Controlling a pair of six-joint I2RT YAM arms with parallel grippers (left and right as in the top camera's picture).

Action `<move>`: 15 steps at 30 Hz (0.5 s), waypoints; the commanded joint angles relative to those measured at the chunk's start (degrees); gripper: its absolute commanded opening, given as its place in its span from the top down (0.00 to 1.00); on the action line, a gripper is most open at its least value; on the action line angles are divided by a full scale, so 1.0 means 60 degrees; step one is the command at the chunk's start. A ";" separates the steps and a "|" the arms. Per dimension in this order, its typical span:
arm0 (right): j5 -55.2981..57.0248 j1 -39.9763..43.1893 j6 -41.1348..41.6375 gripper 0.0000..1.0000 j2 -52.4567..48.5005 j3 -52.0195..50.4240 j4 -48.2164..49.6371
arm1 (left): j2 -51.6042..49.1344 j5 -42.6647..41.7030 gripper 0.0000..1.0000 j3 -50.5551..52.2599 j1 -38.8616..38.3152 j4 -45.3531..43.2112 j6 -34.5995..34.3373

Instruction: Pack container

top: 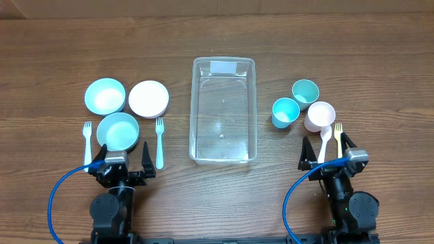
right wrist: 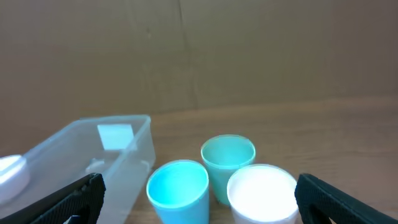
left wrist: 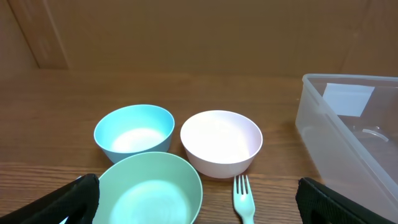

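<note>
Both hands stand fully open and hold nothing; the left hand [top: 123,157] waits and the right hand [top: 327,150] moves at the near edge of the bench, and the container [top: 192,115] lies between them, ahead and to the right of the left hand, ahead and to the left of the right one, with nothing in it yet. The risks probably come from crowding; the green bowl [top: 118,131] sits just in front of the open left fingers, and two more bowls, the blue bowl [top: 105,95] and the white bowl [top: 148,99], stand close behind it, so a careless descent could strike a rim and push one bowl into the next. The two forks [top: 159,142] at either side of that hand lie flat and thin, so the fingers may scrape the bench or slip off them. Ahead of the right hand the three cups [top: 285,112] stand packed together; closing on one might tip a neighbour. The spoon [top: 325,139] and the yellow fork [top: 338,132] lie just between its fingers and could be swept aside. The container looks light; a bump on its wall may slide it, and both arms reaching it together could collide.
</note>
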State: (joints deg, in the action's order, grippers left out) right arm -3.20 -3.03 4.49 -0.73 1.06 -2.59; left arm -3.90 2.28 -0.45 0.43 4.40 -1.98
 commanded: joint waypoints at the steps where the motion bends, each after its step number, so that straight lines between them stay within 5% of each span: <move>1: -0.1009 0.0033 0.0033 0.00 0.0095 -0.0007 0.0703 | 0.0087 -0.0073 0.00 0.0025 0.0051 -0.0025 -0.0168; 7: 0.0175 0.0036 -0.0058 0.00 -0.0550 0.2703 -0.1297 | 0.0087 -0.0073 0.00 0.0025 0.0051 -0.0025 -0.0168; 15: 0.0313 0.0036 -0.1559 0.00 -0.6094 0.8921 -0.5701 | 0.0087 -0.0073 0.00 0.0025 0.0051 -0.0025 -0.0168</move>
State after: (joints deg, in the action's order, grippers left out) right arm -2.55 -3.03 -0.25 -25.39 43.18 -30.00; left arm -3.86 2.28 -0.45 0.43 4.40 -2.00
